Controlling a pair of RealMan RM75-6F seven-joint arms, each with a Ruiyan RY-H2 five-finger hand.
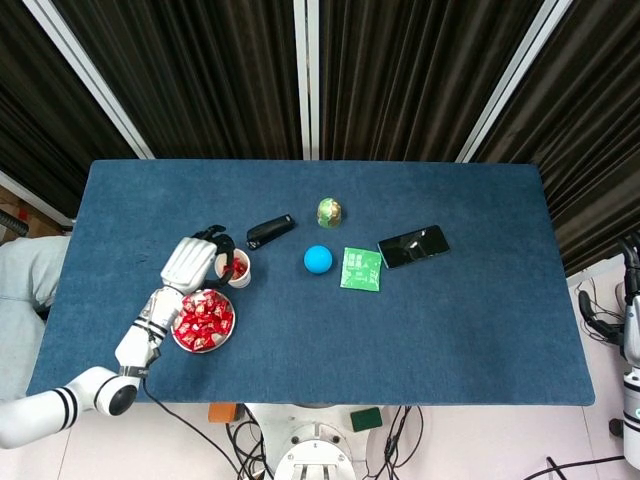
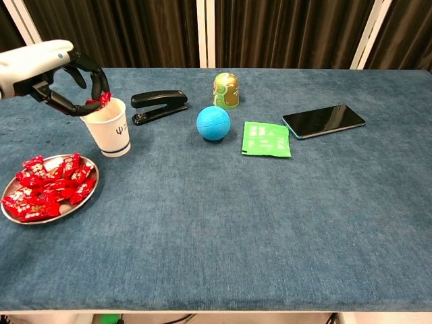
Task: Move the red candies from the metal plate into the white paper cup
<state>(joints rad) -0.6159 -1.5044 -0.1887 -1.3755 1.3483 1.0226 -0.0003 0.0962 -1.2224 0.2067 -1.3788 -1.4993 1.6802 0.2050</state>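
Left hand [image 2: 64,81] pinches one red candy [image 2: 103,99] just over the rim of the white paper cup [image 2: 109,127].

Most of the other red candies [image 2: 48,185] lie heaped on the metal plate [image 2: 86,197], beside the cup on the blue surface [image 2: 236,216]. They seem light, with crinkly and probably slippery wrappers, so I judge a fingertip pinch across the middle is best. The right hand [image 1: 630,262] shows only at the frame edge; it is open and still.

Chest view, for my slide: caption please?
Left hand pinches a red candy above the white paper cup.
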